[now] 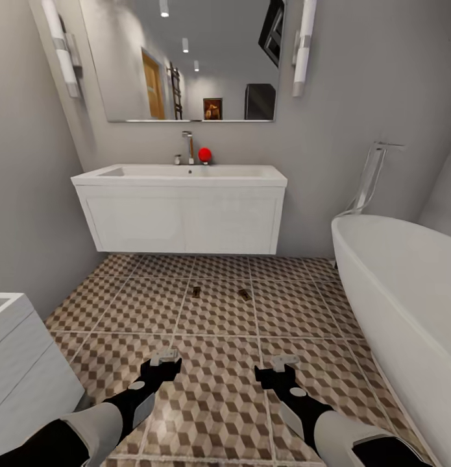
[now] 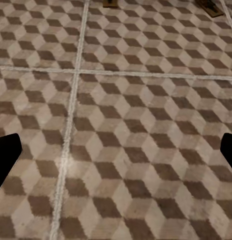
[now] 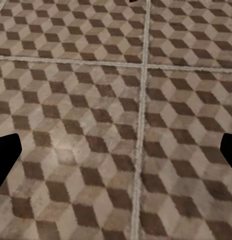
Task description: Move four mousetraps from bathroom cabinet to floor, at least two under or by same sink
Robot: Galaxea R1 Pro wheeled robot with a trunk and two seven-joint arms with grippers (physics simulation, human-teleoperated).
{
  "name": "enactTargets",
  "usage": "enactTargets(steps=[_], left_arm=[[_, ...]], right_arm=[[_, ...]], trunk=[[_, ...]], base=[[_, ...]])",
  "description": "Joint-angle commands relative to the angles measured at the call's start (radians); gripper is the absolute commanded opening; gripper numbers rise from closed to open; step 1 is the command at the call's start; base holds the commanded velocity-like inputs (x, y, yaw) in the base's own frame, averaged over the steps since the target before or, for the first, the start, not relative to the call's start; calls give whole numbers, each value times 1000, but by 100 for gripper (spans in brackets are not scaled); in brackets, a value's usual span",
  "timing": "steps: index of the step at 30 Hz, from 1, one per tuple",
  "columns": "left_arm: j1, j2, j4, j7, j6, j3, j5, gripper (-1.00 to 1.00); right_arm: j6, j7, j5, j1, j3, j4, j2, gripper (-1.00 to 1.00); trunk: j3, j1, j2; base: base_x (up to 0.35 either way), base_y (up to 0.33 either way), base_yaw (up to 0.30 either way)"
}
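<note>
Both grippers hung low over the bathroom floor [image 1: 219, 389], the left gripper [image 1: 165, 360] and right gripper [image 1: 281, 367] each spread wide and empty. Farther on, two mousetraps [image 1: 196, 292] [image 1: 244, 295] lay on the tiles in front of the white wall-hung sink [image 1: 183, 204].

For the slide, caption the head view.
Two mousetraps lie on bathroom floor before the sink; both grippers empty.

Black forearms, grey wrist cuffs, pale grey-tipped left end effector [image 1: 165, 356].
</note>
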Motion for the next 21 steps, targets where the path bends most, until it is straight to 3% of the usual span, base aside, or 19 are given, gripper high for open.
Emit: enactTargets(steps=[1, 11, 21], left_arm=[[-1, 1, 1, 1, -3, -9, 12, 100], [-2, 34, 1, 0, -2, -9, 32, 100], [2, 58, 1, 1, -1, -9, 40, 100]], right_arm=[[-4, -3, -9, -1, 9, 6, 0, 100], [-5, -3, -9, 1, 8, 49, -8, 100], [1, -3, -13, 7, 9, 63, -80, 100]], trunk=[[3, -1, 0], [42, -5, 2], [80, -10, 5]], base=[[0, 0, 0], [0, 0, 0], [0, 0, 0]])
